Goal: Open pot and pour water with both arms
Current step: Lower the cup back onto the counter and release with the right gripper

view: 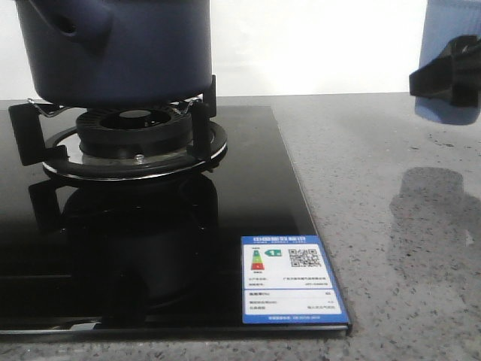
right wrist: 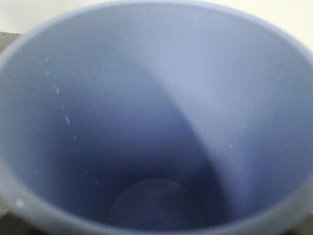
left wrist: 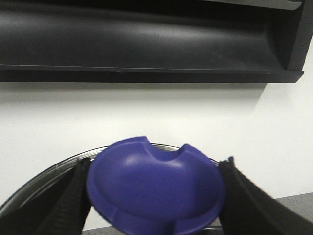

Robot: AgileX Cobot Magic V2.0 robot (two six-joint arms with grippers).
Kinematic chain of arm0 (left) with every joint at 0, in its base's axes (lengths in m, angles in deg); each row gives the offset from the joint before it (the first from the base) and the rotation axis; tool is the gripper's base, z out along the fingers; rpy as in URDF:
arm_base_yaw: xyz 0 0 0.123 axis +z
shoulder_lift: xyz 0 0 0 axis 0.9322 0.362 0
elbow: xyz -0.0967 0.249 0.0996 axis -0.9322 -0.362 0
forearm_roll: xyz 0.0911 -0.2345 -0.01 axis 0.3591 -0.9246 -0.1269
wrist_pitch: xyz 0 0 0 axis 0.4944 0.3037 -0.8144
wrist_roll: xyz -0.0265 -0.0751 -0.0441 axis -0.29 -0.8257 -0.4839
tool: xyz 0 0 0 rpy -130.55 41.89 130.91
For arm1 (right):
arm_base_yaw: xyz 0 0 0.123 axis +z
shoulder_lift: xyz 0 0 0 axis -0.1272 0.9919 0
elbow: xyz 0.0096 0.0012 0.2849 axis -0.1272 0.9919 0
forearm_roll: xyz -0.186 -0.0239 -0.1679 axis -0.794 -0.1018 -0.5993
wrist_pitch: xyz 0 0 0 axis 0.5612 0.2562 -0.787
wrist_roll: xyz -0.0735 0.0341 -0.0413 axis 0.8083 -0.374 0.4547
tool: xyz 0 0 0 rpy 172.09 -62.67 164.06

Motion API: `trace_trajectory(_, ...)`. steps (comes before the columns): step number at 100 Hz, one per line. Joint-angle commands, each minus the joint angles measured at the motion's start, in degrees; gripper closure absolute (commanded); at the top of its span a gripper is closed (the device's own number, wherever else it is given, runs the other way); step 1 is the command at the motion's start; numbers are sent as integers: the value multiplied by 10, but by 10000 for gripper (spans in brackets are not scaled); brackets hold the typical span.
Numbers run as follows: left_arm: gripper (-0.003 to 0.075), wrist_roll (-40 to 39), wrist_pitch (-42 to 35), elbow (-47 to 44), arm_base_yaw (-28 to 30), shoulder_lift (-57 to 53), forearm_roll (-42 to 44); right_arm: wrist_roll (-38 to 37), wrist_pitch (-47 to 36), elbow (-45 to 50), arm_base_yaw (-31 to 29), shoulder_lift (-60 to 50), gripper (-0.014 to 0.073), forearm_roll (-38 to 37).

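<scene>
While the pot (view: 113,49) sits on the burner grate (view: 124,143) at the back left of the black glass hob (view: 150,248), the left gripper (left wrist: 155,196) holds a purple knob (left wrist: 155,188) pinched between its black fingers (left wrist: 68,200), a glass lid rim (left wrist: 44,176) curving behind it. Over the bench's (view: 398,248) far right edge, the right gripper (view: 445,75) shows against a light blue cup (right wrist: 156,117); whether its fingers grip I cannot tell. Inside the cup, small droplets dot the wall.

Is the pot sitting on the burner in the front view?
Yes, the pot rests on the black supports over the burner of the stove.
</scene>
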Motion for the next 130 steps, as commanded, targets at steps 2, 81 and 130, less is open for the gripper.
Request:
trace_trajectory(2, 370, -1, -64, 23, -3, -12, 0, 26, -60, -13, -3, 3, 249, 8)
trace_trajectory(81, 370, -1, -64, 23, -3, -12, 0, 38, -37, -13, -3, 27, 24, 8)
trace_trajectory(130, 370, -1, -64, 23, -16, -12, -1, 24, 21, 33, -3, -59, -62, 8)
